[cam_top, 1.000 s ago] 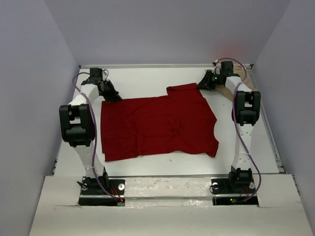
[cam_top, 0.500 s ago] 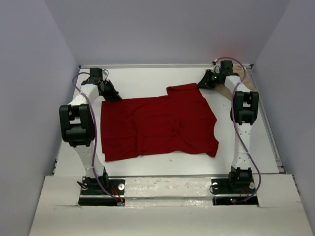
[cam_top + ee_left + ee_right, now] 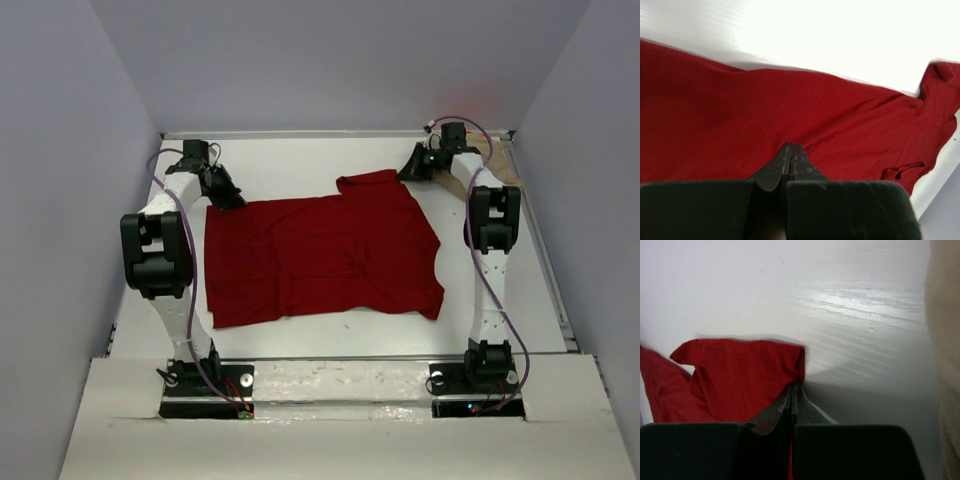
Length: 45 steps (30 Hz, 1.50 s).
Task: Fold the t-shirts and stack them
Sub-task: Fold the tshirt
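Presently on the white desk (image 3: pixel 300 160):
- Large plain dark red cloth t-shirt (image 3: pixel 320 260): spread flat, centre of the overhead frame; one sleeve points to the upper right.
- Left claw (image 3: pixel 791 150): fingers together, empty above the red shirt near its upper-left corner (image 3: pixel 232 200).
- Right claw (image 3: pixel 792 387): fingers together, clamped on the corner of the upper-right sleeve (image 3: pixel 413 172).
- Tan cloth t-shirt (image 3: pixel 490 165): upper right of the overhead frame, partly behind the right arm, apart from the red sleeve.

We can read no text, label, brand, number or sign in any view; the dark red t-shirt (image 3: pixel 320 255) and the table (image 3: pixel 300 160) show us plain surfaces.
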Motion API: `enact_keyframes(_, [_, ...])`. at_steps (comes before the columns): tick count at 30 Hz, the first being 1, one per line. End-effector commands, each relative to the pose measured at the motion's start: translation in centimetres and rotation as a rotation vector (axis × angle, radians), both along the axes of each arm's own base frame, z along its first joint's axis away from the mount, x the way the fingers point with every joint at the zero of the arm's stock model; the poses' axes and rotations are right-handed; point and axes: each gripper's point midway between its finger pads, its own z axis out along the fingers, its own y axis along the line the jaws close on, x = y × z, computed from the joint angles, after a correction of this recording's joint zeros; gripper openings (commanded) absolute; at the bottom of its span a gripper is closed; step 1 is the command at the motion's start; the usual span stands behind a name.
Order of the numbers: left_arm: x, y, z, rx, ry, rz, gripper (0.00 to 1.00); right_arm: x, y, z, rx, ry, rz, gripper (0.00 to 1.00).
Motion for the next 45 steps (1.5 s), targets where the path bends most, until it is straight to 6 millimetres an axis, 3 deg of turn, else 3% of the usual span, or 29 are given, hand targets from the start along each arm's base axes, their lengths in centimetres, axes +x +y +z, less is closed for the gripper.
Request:
enact_keyframes(1, [0.0, 0.3, 2.3, 0.04, -0.062, 0.006, 0.04, 0.8, 0.4, 4.4, -0.097, -0.117, 0.001, 0.0])
enact_keyframes(4, [-0.1, 0.4, 1.9, 0.046, -0.048, 0.005, 0.04, 1.2, 0.0, 5.4, -0.122, -0.14, -0.005, 0.0])
enact_keyframes(6, [-0.1, 0.2, 1.9, 0.036, -0.05, -0.003, 0.04, 1.5, -0.3, 5.0, -0.141, -0.134, -0.009, 0.0])
enact_keyframes(7, [-0.2, 0.1, 1.9, 0.033, -0.05, -0.006, 0.04, 1.6, -0.4, 4.8, -0.15, -0.129, -0.013, 0.13])
enact_keyframes(8, [-0.2, 0.0, 2.0, 0.027, -0.053, -0.011, 0.04, 1.5, -0.4, 4.5, -0.154, -0.122, -0.01, 0.21])
enact_keyframes(11, [-0.3, 0.1, 2.1, 0.03, -0.056, -0.013, 0.04, 1.1, -0.4, 3.9, -0.15, -0.108, -0.007, 0.23])
enact_keyframes(15, [-0.3, -0.1, 1.9, 0.024, -0.051, -0.021, 0.04, 0.9, -0.3, 3.6, -0.147, -0.104, -0.006, 0.36])
enact_keyframes(31, [-0.3, -0.6, 1.9, 0.0, -0.053, -0.031, 0.04, 0.0, -0.7, 5.5, -0.165, -0.126, -0.024, 0.37])
enact_keyframes(36, [-0.2, -0.9, 1.9, -0.007, -0.056, -0.035, 0.04, 0.3, -1.7, 5.6, -0.221, -0.148, -0.053, 0.37])
enact_keyframes(39, [-0.2, -1.2, 1.9, -0.01, -0.056, -0.041, 0.04, 0.9, -1.6, 6.1, -0.249, -0.166, -0.057, 0.37])
enact_keyframes(45, [-0.2, -1.3, 2.0, -0.007, -0.058, -0.042, 0.04, 0.4, -0.6, 6.5, -0.189, -0.144, -0.027, 0.37])
